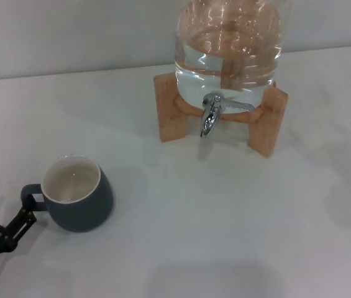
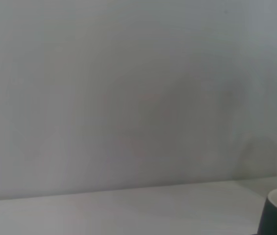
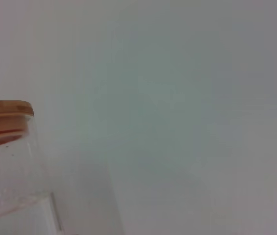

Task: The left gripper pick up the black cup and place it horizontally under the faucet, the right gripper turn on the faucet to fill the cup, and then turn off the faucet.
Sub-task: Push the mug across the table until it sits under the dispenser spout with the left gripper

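Cup: 1 black cup (image 1: 77,197), upright on white table (image 1: 225,217), lower left of head view; cream inside, handle toward frame's left edge.
Left gripper (image 1: 4,217): lower-left corner, 2 fingers spread; one tip just beside cup handle, nothing pinched.
Faucet (image 1: 210,115): 1, chrome, upper centre, on 1 glass jar (image 1: 228,49) w/ water, on 1 wooden stand (image 1: 268,118). Well apart from cup.
Right gripper: not seen.
Right wrist view: jar's wooden lid (image 3: 6,115).
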You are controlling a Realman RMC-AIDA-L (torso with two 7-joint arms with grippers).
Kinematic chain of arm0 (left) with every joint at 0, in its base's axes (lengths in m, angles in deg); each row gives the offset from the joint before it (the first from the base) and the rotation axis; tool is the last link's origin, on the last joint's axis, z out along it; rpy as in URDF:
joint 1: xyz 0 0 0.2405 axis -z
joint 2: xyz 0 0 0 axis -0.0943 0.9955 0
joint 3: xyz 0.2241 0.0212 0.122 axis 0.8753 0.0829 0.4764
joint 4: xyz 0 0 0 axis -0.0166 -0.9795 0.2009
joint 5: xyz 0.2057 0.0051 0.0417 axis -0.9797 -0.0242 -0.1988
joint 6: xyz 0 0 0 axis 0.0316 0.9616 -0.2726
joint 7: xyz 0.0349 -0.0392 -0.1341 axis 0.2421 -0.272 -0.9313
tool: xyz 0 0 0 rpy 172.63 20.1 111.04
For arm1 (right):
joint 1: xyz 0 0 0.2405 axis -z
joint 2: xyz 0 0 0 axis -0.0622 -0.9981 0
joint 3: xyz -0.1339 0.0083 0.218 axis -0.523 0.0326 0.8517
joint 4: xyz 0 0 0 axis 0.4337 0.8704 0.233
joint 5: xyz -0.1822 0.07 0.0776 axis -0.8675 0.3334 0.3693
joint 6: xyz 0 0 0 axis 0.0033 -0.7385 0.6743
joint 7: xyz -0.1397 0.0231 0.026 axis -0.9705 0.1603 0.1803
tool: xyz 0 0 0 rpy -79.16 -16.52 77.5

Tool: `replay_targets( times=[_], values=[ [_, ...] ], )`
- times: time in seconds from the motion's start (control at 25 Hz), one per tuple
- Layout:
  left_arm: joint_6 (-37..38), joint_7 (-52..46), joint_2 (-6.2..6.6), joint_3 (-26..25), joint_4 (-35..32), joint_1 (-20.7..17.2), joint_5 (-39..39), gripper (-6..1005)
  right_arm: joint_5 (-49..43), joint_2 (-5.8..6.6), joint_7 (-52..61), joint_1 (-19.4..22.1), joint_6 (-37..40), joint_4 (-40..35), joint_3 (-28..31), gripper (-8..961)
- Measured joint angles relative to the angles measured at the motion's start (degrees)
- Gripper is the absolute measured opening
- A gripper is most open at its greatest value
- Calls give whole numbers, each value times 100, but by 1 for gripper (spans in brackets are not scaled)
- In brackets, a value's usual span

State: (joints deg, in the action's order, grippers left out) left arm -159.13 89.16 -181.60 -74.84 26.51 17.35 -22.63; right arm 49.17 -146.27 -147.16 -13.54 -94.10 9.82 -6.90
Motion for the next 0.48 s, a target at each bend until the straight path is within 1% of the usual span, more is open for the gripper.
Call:
replay_targets(
  times=[0.48],
  values=[
    [148, -101, -4, 14, 5, 68, 4, 814, 0, 18, 0, 13, -46, 0, 15, 843]
  ],
)
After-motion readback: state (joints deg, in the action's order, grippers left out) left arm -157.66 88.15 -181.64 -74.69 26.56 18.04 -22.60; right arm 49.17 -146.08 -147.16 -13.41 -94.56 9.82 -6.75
